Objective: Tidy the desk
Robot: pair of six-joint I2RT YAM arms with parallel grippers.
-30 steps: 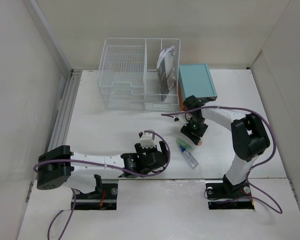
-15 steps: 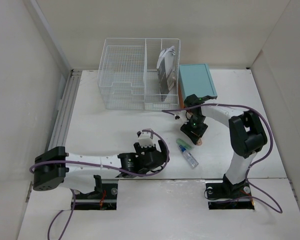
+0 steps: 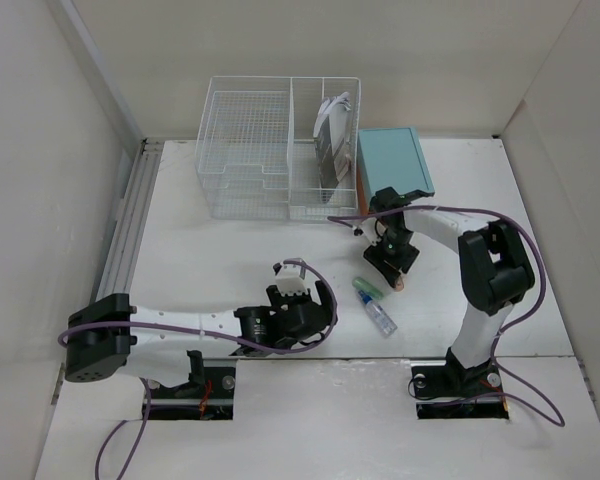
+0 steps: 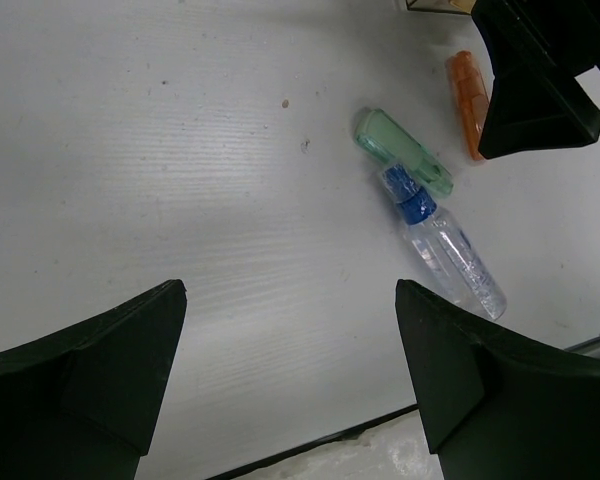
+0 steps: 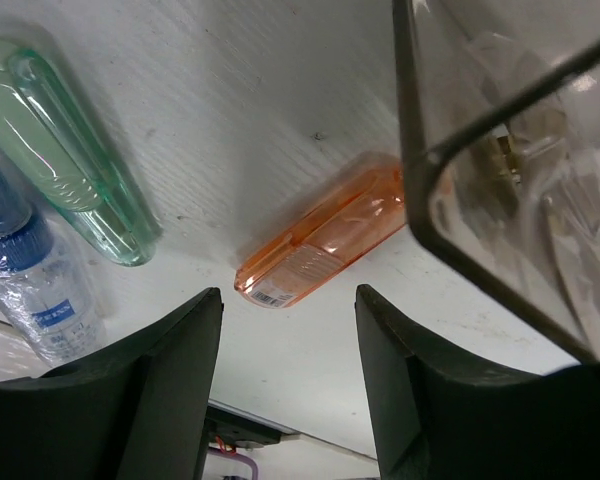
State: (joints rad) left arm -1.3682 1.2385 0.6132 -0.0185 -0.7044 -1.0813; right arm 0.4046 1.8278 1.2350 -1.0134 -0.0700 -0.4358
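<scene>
The white desk lay under both arms, between pale walls. The left gripper hung wide and empty near a spray bottle. The right gripper, its jaws apart and holding nothing, hovered over an orange case beside a green case.

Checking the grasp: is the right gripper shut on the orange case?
No: the right gripper is open, the orange case lying untouched.
</scene>
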